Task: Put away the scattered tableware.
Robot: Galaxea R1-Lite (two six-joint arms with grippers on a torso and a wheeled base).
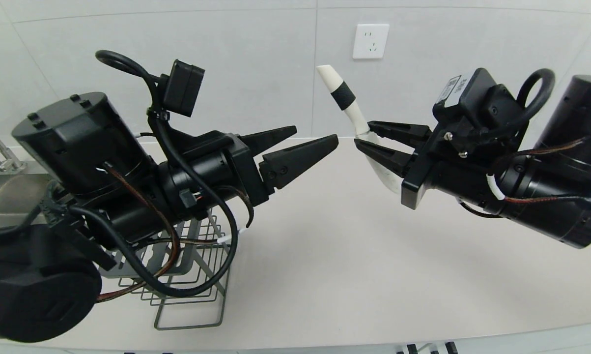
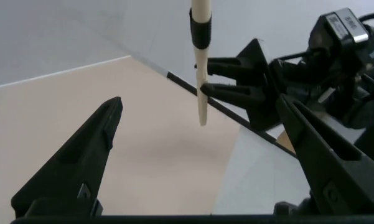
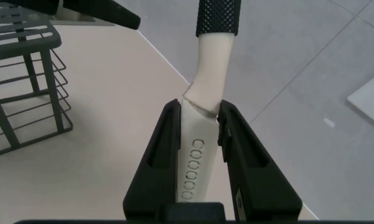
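Clamping white utensil (image 1: 355,117), black knurled band, perforated blade: right fingers (image 1: 398,131) | left fingers (image 1: 300,155) released

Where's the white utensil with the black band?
Head view, right of centre: the white black-banded utensil is clamped in the right gripper, facing the open left gripper, above the beige counter.

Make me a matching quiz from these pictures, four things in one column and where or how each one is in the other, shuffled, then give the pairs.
Things:
1. left gripper
2. right gripper
3. wire rack
4. wall socket

States:
A. mounted on the tiled wall
B. shut on the white utensil
C. open and empty
D. standing on the counter

Pairs: 1-C, 2-B, 3-D, 4-A
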